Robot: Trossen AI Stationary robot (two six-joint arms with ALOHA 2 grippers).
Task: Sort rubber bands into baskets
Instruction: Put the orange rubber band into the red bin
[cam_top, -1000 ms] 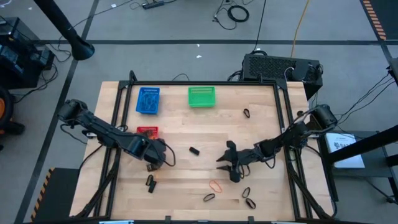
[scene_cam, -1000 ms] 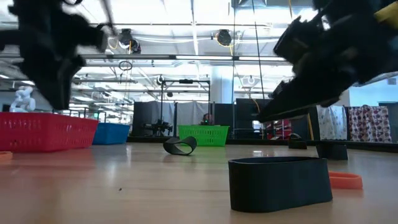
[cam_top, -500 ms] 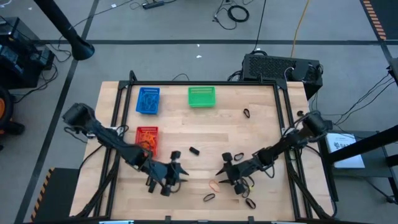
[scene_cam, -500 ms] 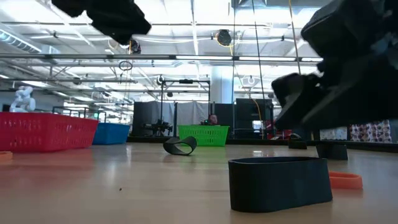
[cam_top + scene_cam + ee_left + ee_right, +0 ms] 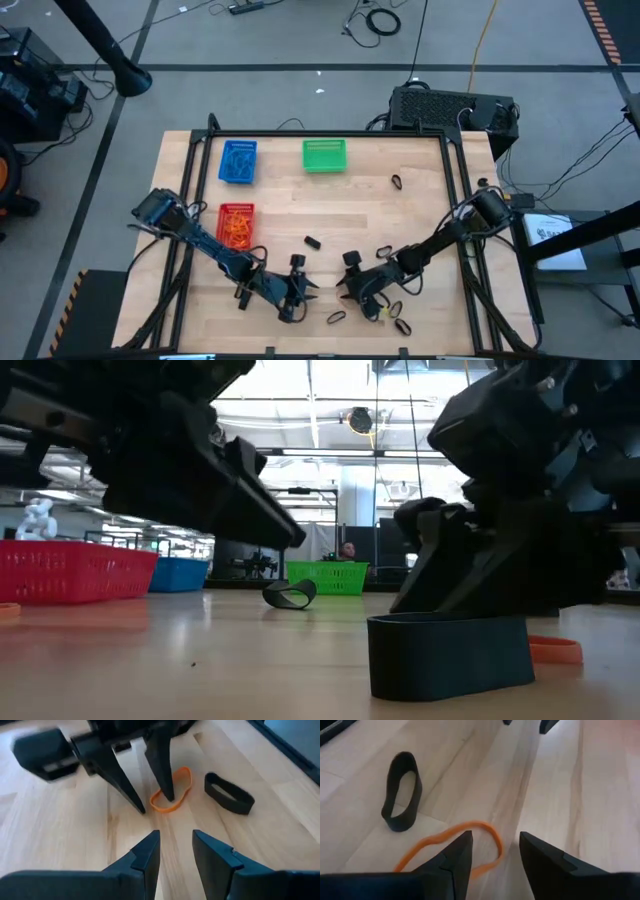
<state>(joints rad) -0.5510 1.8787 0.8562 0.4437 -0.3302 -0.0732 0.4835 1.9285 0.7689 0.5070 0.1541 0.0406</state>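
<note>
While the right arm partly hides it overhead, 2 spread claws, left claw (image 5: 174, 845) and right claw (image 5: 492, 845), flank an orange band (image 5: 171, 790).

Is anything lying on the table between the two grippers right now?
Yes. In the left wrist view, an orange rubber band lies between the open left gripper and the open right gripper, one right finger planted inside its loop.

Left arm reaching in from table's left edge, stretching low toward front centre; left gripper (image 5: 308, 291) hanging just above tabletop, fingers (image 5: 145, 857) parted, gripping nothing. Right arm angling in from right edge, likewise low; right gripper (image 5: 345, 292) facing left one, tips near each other, fingers (image 5: 457, 852) spread apart, one side of an orange band between them.
</note>
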